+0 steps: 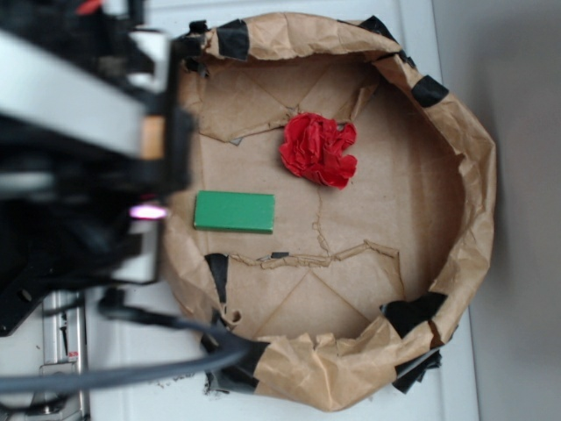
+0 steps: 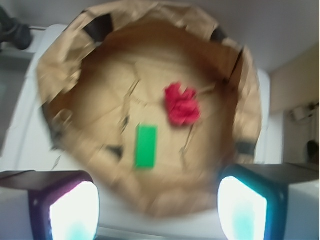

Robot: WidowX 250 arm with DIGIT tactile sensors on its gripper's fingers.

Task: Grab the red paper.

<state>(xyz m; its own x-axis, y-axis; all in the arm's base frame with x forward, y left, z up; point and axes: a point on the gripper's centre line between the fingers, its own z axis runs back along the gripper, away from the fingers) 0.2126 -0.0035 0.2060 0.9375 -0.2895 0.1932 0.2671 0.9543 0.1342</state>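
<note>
The red paper [image 1: 319,150] is a crumpled wad lying inside a round nest of brown kraft paper [image 1: 473,193], toward its upper middle. In the blurred wrist view the red paper [image 2: 182,104] shows right of centre, far from the jaws. My gripper [image 2: 157,210] is open, its two glowing pads [image 2: 75,212] wide apart at the bottom corners with nothing between them. In the exterior view the gripper [image 1: 149,210] hangs at the left edge of the nest, well left of the red wad.
A flat green block [image 1: 234,212] lies on the nest floor left of and below the wad; the green block [image 2: 146,146] sits lower centre in the wrist view. Black tape patches [image 1: 414,312] mark the raised paper rim. Cables [image 1: 123,373] run at lower left.
</note>
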